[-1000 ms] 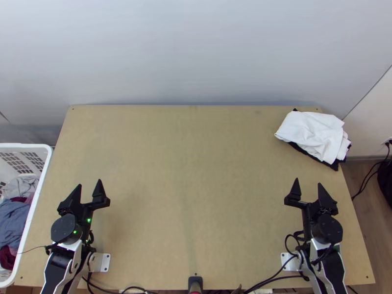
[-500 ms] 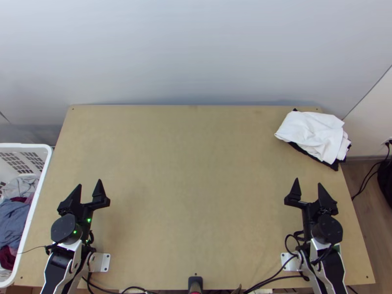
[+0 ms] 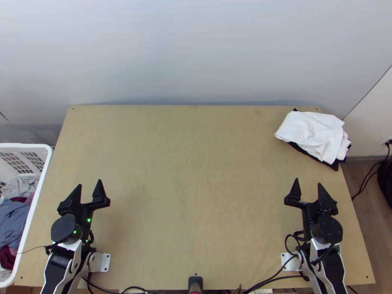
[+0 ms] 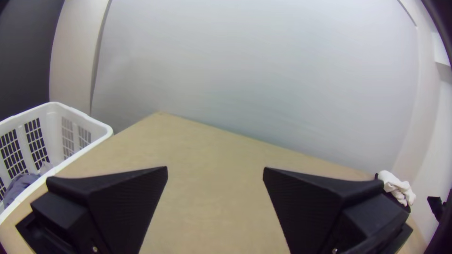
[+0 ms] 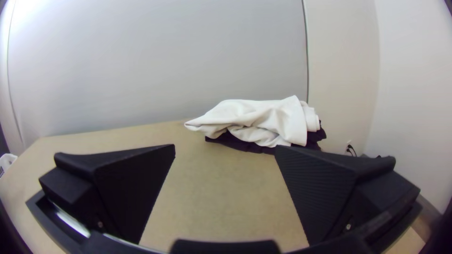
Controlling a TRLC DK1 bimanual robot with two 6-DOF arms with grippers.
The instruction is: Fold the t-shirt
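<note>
Well apart, our left gripper (image 3: 89, 183) and right gripper (image 3: 308, 183) point forward side by side, each with black fingers (image 4: 127, 202) spread wide.

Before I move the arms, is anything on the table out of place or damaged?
The bunched white cloth and the black cloth under it look slightly misplaced: they seem to reach past the table's right edge. I see no spill or damage.

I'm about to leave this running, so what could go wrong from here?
Grasping the bunched white cloth may also catch the dark cloth beneath. Both lie at the far right corner of the table, so a tug might drop them over the edge. The left hand, well away, may not reach them.
</note>
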